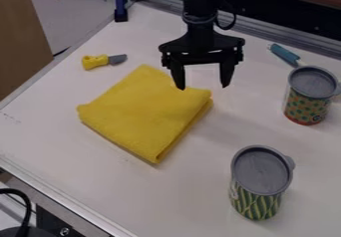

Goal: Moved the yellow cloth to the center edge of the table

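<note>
The yellow cloth (143,114) lies flat on the white surface (193,193), a little left of the middle of the camera view. It is bright yellow, with a soft, matte look, and is folded into a thick, roughly four-sided pad. The pad sits turned like a diamond: one corner points toward the far side, one to the left, one to the right, and one toward the near side. The corners are rounded, the left one most plainly. Along the lower-right side the folded layers show as a darker band beneath the top layer. The upper face is mostly smooth. White surface shows between the cloth and the metal-trimmed edge at the lower left, so the two are apart.
</note>
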You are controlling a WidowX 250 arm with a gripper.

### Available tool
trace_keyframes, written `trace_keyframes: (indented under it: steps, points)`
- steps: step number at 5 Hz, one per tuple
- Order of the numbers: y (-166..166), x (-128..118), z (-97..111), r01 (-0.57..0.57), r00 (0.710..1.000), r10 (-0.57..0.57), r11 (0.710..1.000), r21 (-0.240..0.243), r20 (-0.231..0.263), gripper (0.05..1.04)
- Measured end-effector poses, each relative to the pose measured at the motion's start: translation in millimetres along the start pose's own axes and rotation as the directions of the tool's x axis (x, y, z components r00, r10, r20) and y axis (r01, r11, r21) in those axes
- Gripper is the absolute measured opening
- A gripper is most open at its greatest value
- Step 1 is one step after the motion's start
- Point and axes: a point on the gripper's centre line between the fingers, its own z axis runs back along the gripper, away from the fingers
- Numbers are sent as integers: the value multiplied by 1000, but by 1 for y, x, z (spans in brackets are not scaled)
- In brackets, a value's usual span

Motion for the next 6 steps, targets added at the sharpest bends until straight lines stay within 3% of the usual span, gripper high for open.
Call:
trace_keyframes:
  steps: [2,3,4,5,6]
  points:
    - [46,6,-6,78,996,-79,997,22,36,952]
    - [67,9,-9,234,972,-234,971,40,13,677]
    - [76,6,-23,310,951,-310,950,29,0,379]
    - [77,3,-29,355,934,-354,934,25,-53,161]
    - [76,3,-39,408,912,-407,913,15,-54,55]
